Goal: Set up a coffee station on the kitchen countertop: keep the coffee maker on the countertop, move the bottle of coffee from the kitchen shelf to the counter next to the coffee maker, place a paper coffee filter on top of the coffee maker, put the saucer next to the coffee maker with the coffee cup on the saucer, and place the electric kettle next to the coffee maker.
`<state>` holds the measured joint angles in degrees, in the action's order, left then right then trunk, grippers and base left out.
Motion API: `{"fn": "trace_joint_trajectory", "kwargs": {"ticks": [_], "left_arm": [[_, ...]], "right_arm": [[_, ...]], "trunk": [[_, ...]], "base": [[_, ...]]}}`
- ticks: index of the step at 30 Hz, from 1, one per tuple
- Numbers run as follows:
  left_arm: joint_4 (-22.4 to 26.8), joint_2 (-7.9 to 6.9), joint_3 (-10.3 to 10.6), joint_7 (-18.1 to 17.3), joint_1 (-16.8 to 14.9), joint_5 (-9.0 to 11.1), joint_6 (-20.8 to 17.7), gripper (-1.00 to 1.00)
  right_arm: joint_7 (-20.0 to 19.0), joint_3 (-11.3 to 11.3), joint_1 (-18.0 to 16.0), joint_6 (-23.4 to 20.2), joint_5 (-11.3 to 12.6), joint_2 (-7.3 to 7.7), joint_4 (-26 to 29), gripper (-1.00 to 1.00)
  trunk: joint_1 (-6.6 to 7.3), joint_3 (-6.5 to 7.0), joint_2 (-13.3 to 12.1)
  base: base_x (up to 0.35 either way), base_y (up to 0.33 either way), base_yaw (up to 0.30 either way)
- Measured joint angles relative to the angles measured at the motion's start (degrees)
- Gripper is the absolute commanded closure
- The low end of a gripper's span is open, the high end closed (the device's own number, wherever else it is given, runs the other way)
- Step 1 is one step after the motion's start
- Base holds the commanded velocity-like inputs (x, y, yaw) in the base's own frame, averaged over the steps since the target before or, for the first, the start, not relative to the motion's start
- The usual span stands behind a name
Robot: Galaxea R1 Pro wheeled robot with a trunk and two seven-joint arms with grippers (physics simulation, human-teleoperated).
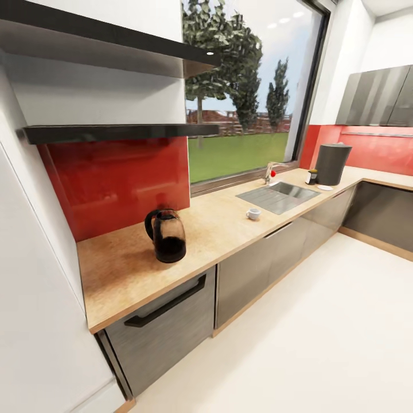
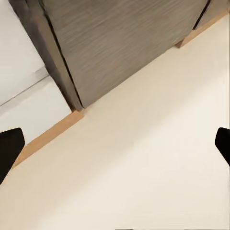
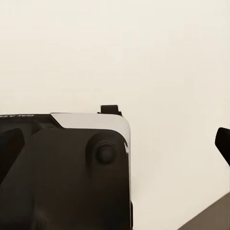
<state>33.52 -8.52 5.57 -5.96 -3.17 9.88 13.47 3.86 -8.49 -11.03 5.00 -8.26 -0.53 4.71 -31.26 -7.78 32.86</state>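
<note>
- Head view: the countertop (image 1: 229,229) runs from the near corner under two dark wall shelves (image 1: 115,133) away toward the far right, above grey cabinet fronts (image 1: 269,258)
- The electric kettle (image 1: 166,235) stands upright on the near part of the countertop, in front of the red backsplash (image 1: 120,183), well apart from everything else
- The coffee cup (image 1: 253,214) sits directly on the countertop, just in front of the near corner of the sink (image 1: 278,197); no saucer under it
- The coffee maker (image 1: 332,164) stands at the far end of the countertop, beyond the sink, near the corner where the worktop turns
- The bottle of coffee (image 1: 312,176) stands just beside the coffee maker, on its sink side; yellow cap faintly visible
- The saucer (image 1: 324,187) lies flat on the countertop just in front of the coffee maker, bare
- A tap (image 1: 269,171) with a red spot rises behind the sink, below the window
- Left wrist view: left gripper (image 2: 115,148) hangs over pale floor (image 2: 143,182) near the foot of a grey cabinet (image 2: 120,43); dark fingertips (image 2: 9,146) at opposite frame edges, jaws wide apart, holding nothing
- Right wrist view: right gripper (image 3: 115,143) over pale floor, fingertips (image 3: 223,141) far apart, nothing between them; a black part of the robot body (image 3: 62,177) lies below it
</note>
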Motion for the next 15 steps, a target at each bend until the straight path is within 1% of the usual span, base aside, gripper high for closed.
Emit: {"fn": "trace_joint_trajectory", "kwargs": {"ticks": [3, 9, 11, 12, 14, 15], "left_arm": [[4.14, 0.08, 0.05, -0.09, -0.02, -0.02, 0.05, -1.0], [14.74, 0.48, 0.15, -0.06, -0.56, 0.22, -0.23, -1.0], [17.46, 0.68, 0.16, 0.01, -1.92, 0.34, -0.57, -1.0], [17.91, 0.72, 0.16, 0.06, -2.51, 0.35, -0.65, -1.0], [18.74, 0.81, 0.17, 0.15, -4.67, 0.42, -0.82, -1.0], [19.03, 0.85, 0.15, 0.22, -6.3, 0.46, -0.92, -1.0]], "right_arm": [[0.0, 0.05, 0.0, 0.05, -0.01, 0.07, 0.0, -1.0], [0.0, 0.08, 0.01, 0.14, -0.02, 0.12, 0.07, -1.0], [0.0, 0.14, 0.0, 0.16, -0.02, 0.08, 0.08, -1.0], [0.0, 0.15, 0.0, 0.17, -0.02, 0.07, 0.1, -1.0], [0.0, 0.15, 0.0, 0.17, -0.02, 0.02, 0.14, -1.0], [0.0, 0.16, 0.02, 0.18, -0.02, -0.03, 0.15, -1.0]], "trunk": [[0.0, 0.0, 0.0], [0.0, 0.0, 0.0], [0.0, 0.0, 0.0], [0.0, 0.0, 0.0], [0.0, 0.0, 0.0], [0.0, 0.01, 0.0]], "base": [[0.0, 0.0, 0.0], [0.0, 0.0, 0.0], [0.0, 0.0, 0.0], [0.0, 0.0, 0.0], [0.0, 0.0, 0.0], [0.0, 0.0, 0.0]]}}
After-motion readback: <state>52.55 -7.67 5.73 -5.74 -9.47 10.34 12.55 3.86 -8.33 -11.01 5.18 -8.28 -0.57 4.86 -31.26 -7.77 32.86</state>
